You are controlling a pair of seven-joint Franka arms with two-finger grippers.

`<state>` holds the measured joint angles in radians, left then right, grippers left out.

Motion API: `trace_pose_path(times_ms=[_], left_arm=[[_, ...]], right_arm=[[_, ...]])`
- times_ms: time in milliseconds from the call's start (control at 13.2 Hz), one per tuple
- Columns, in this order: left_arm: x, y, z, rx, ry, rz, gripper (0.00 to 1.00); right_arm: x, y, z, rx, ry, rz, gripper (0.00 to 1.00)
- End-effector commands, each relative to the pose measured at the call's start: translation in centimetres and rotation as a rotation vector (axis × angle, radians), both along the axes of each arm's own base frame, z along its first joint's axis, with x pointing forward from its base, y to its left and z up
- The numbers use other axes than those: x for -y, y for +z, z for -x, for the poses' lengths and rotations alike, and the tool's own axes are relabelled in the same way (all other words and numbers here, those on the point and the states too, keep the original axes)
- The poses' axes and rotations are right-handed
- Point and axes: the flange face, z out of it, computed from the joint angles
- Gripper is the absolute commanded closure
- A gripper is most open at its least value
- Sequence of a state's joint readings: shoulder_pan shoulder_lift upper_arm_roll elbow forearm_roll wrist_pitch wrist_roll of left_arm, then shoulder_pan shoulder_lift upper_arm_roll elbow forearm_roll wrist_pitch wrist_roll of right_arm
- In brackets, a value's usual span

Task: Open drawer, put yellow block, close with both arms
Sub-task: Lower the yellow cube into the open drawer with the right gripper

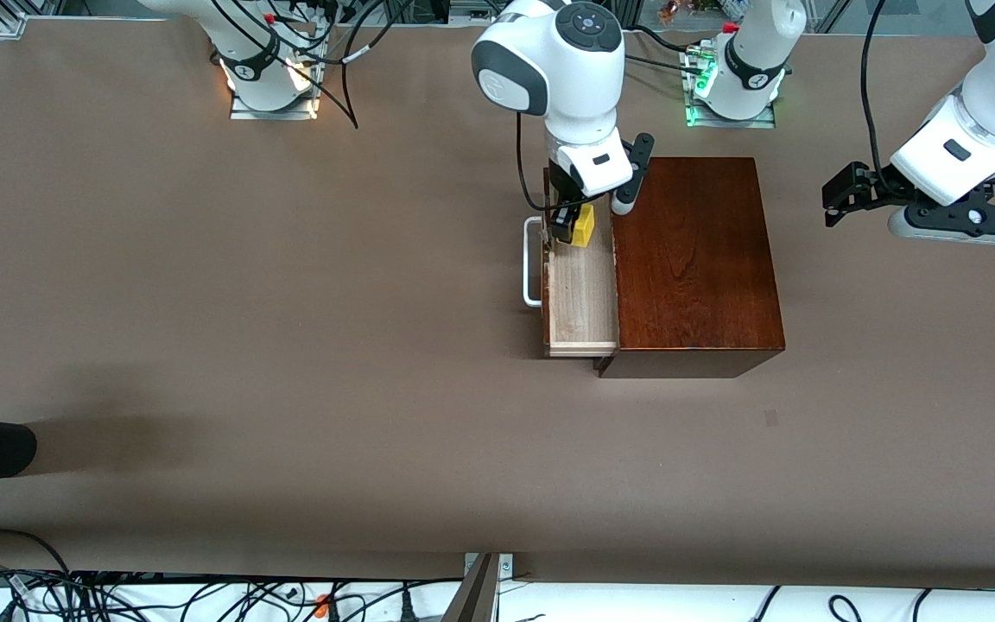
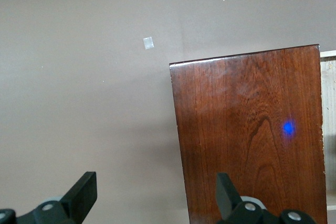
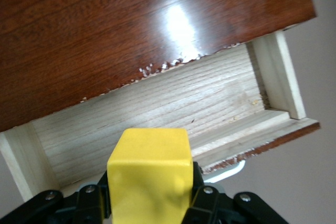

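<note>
Yellow block (image 1: 583, 226), we note, sits clamped in the right gripper (image 1: 568, 226) over the open drawer (image 1: 582, 294); release comes next, while the left gripper (image 1: 843, 197) waits, fingers apart.

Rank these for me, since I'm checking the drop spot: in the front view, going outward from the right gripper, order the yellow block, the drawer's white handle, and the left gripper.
1. yellow block: clamped in the right gripper, over the open drawer.
2. white handle: just beside it, on the drawer's front.
3. left gripper: open, waiting over bare table past the wooden box.
</note>
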<state>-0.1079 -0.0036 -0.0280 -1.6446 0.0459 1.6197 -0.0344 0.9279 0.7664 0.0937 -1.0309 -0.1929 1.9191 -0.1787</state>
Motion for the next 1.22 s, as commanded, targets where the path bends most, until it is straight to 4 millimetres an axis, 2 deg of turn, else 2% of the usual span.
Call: trace_pose_path(times_ms=[0,228,380,759,987,1139], left_arm=[[0.4,0.4,0.5,0.012,-0.024,0.015,0.0],[0.4,0.4,0.5,0.012,-0.024,0.017,0.0],[0.5,0.4,0.5,0.012,-0.025,0.015,0.0],[0.6,0.5,0.5,0.014,-0.028,0.015,0.0],[0.6,0.5,0.5,0.014,-0.028,0.015,0.0],[0.6,0.4,0.6,0.006,-0.03,0.014,0.0]], right_arm=[[-1.0,-1.5,-0.1,0.04,0.035,0.022,0.93],[-1.3,-2.9,-0.1,0.041,0.041,0.028,0.93],[-2.1,-3.8,0.7,0.046,0.052,0.019,0.93],[-2.3,-6.2,0.6,0.074,0.077,0.05,0.92],[-2.4,-7.8,0.8,0.084,0.095,0.083,0.87],[-2.4,-8.1,0.9,0.083,0.1,0.094,0.8]])
